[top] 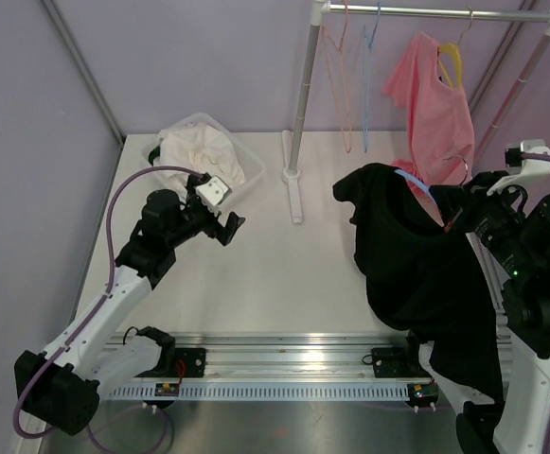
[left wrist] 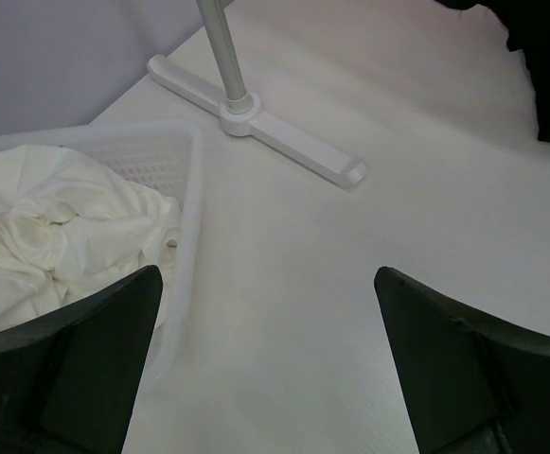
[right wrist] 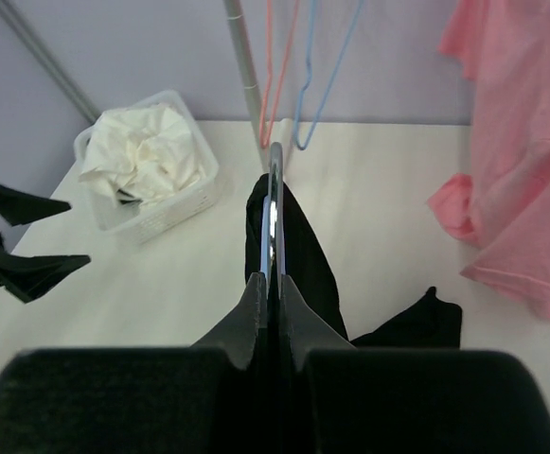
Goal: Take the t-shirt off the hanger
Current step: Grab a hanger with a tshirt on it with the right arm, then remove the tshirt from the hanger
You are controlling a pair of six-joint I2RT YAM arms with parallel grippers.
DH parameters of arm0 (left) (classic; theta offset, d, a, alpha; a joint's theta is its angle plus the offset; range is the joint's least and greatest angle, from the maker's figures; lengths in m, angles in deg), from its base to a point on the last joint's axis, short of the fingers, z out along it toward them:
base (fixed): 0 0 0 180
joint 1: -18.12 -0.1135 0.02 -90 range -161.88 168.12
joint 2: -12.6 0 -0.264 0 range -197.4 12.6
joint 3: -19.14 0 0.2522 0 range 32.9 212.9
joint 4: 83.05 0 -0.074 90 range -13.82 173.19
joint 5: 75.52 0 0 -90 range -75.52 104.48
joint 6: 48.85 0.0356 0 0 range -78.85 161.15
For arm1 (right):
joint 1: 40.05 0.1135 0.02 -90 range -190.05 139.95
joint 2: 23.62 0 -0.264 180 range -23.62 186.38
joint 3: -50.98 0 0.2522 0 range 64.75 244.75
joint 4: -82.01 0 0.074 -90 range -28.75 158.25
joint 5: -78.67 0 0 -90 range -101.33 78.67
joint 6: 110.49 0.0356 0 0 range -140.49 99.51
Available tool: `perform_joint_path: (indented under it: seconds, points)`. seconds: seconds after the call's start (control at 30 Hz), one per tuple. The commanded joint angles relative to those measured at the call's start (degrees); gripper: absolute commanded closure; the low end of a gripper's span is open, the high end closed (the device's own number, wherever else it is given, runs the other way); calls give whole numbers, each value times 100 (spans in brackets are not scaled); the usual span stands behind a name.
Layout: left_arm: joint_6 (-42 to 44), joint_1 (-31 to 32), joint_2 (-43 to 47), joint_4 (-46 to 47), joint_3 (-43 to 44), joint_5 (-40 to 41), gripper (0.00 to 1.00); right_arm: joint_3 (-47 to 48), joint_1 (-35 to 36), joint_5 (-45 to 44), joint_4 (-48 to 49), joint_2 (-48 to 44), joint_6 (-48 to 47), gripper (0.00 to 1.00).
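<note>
One hanger [right wrist: 273, 189], draped with the black t-shirt [top: 416, 274], sits pinched in the right claw [right wrist: 271, 284].

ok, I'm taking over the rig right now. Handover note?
Left gripper: open, empty, above the table beside the white basket.
Right gripper: shut on the hanger, holding it clear of the rack.
Black t-shirt: still on that hanger, hanging down on the right side of the table.
Done: hanger with shirt is off the rack and in the gripper.
Left: hang the hanger, shirt still on it, on the rack bar with the right gripper.
</note>
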Motion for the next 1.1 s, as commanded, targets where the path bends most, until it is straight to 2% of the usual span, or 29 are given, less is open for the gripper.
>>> perform_joint_path:
  seconds: [0.0, 0.17, 0.63, 0.93, 1.07]
  points:
    - [109, 22, 285, 417, -128, -510, 1, 40, 4, 1092, 574, 343, -41, 100]
    - [82, 22, 628, 567, -321, -554, 1, -12, 4, 1928, 987, 503, 11, 100]
    - [-471, 22, 918, 567, -216, -123, 1, -92, 13, 2561, 1892, 722, 363, 100]
    - [-471, 22, 1059, 567, -286, -97, 1, -74, 101, 2527, 2455, 1249, 618, 100]
    - [-463, 22, 1068, 699, -304, -27, 1, 57, 513, 2114, 2508, 1469, 609, 100]
